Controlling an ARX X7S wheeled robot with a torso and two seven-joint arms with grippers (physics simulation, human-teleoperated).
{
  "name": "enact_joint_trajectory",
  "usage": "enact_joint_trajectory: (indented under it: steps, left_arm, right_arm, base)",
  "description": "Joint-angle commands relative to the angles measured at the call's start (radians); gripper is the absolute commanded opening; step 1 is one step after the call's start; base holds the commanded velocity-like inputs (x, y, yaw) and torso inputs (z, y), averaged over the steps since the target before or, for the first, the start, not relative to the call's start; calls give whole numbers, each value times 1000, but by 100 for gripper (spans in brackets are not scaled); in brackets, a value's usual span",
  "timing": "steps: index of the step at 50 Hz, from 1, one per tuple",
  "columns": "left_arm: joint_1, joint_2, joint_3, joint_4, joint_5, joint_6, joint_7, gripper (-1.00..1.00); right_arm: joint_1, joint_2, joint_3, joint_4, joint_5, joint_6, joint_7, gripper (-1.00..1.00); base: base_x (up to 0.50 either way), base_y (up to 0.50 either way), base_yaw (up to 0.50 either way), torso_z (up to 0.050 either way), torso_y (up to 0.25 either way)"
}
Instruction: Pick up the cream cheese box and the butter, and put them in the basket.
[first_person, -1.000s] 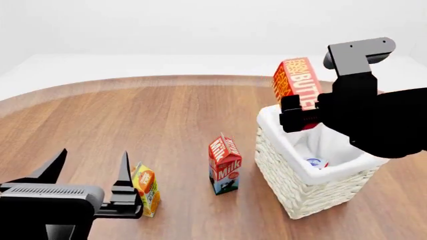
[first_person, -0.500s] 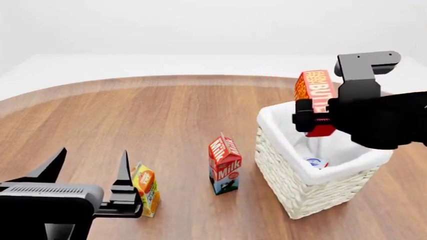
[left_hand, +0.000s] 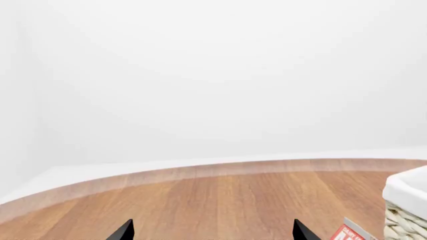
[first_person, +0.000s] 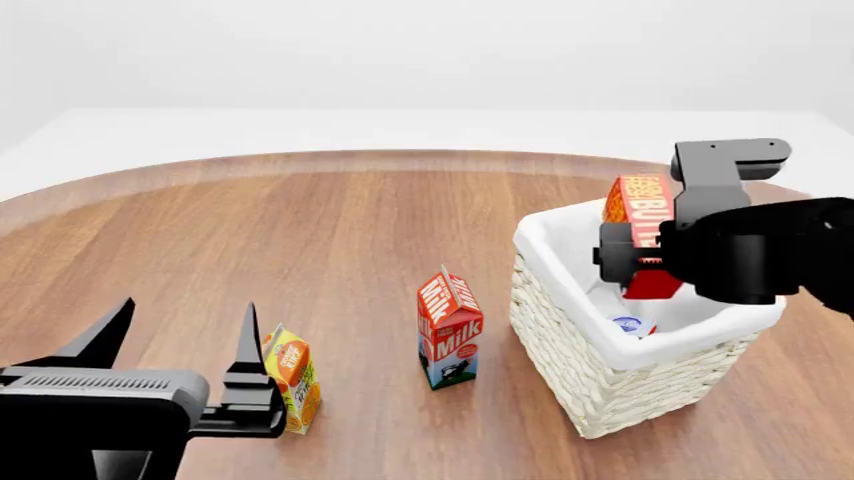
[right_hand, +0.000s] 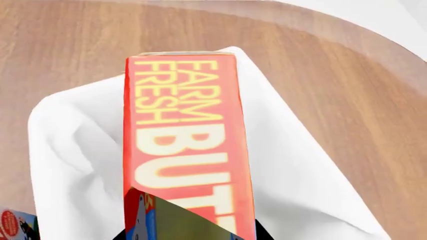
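Red-orange butter (first_person: 638, 215), yellow "FARM FRESH" lettering

Both arms matte black. Left end effector (first_person: 180, 345): two pointed, blade-like fingers, ribbed housing. Right end effector (first_person: 627, 262): blocky body, grey angular bracket on top.

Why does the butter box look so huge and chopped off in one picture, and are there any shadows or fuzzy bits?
In the right wrist view the camera sits close to the butter, so it fills the frame and its lettering is cut off at the edge. In the head view everything is sharp, with only soft, faint shadows under the milk carton and basket. The left wrist view shows mostly plain white background, no glare.
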Motion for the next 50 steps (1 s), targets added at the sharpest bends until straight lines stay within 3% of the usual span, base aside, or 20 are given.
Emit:
enact_joint_trajectory:
  steps: [1,5,7,11,12,16,17,21,22,31,32,35,36,39,41,44,46,49,50]
  left_arm:
    - [-29,-14,-2,15,-39,-18,-19,100]
    - [23,5,16,-25,39,34,18,100]
    - [-27,-11,6,12,-29,-14,-19,100]
    - [34,10,26,-38,59,52,26,100]
    - [-18,-14,8,9,-21,-2,-18,100]
    - [32,8,30,-39,60,54,24,100]
    - [-23,-20,9,11,-29,-1,-23,100]
    - [29,0,31,-31,51,52,15,100]
    - [-22,-20,16,6,-22,3,-21,100]
    - [22,-1,38,-35,51,53,14,100]
    - [-19,-22,22,3,-15,11,-21,100]
    - [28,-2,42,-37,58,61,14,100]
    - [-23,-25,25,6,-19,10,-25,100]
    - [17,-8,43,-29,44,53,4,100]
    - [-26,-28,27,10,-23,8,-31,100]
    - [16,-11,45,-24,43,51,0,100]
    - [-21,-27,32,7,-16,15,-30,100]
    - [29,-7,53,-37,62,70,9,100]
    - [-20,-29,35,2,-12,23,-27,100]
  right_arm:
    - [14,-11,0,43,-68,-3,-25,-100]
    - [10,-15,-3,58,-71,-6,-28,-100]
    - [10,-18,-5,66,-73,-7,-32,-100]
    - [10,-19,-6,74,-75,-10,-34,-100]
    - [8,-19,-6,74,-75,-11,-35,-100]
    - [6,-26,-12,95,-86,-19,-48,-100]
    - [8,-29,-15,100,-91,-20,-53,-100]
    - [7,-39,-21,125,-103,-29,-68,-100]
    - [7,-42,-22,136,-106,-33,-74,-100]
    - [5,-50,-24,157,-112,-42,-86,-100]
    - [5,-51,-25,159,-113,-42,-87,-100]
    - [5,-53,-27,161,-114,-43,-90,-100]
    - [5,-53,-27,160,-114,-43,-90,-100]
    - [5,-55,-28,168,-118,-48,-99,-100]
    - [5,-57,-30,171,-120,-49,-102,-100]
    - [3,-56,-29,172,-119,-51,-103,-100]
    - [1,-56,-30,173,-121,-53,-105,-100]
    - [2,-59,-31,177,-123,-53,-107,-100]
    - [4,-59,-31,179,-123,-54,-108,-100]
  base:
    - [0,0,0,0,0]
    - [0,0,0,0,3]
    - [0,0,0,5,0]
    - [0,0,0,0,0]
    - [0,0,0,0,0]
    - [0,0,0,0,3]
    - [0,0,0,0,0]
    - [0,0,0,0,3]
    - [0,0,0,0,0]
    - [0,0,0,1,1]
    - [0,0,0,0,0]
    - [0,0,0,0,0]
    - [0,0,0,0,0]
    - [0,0,0,0,3]
    - [0,0,0,0,0]
    - [0,0,0,0,0]
    - [0,0,0,0,5]
    - [0,0,0,0,0]
    - [0,0,0,0,0]
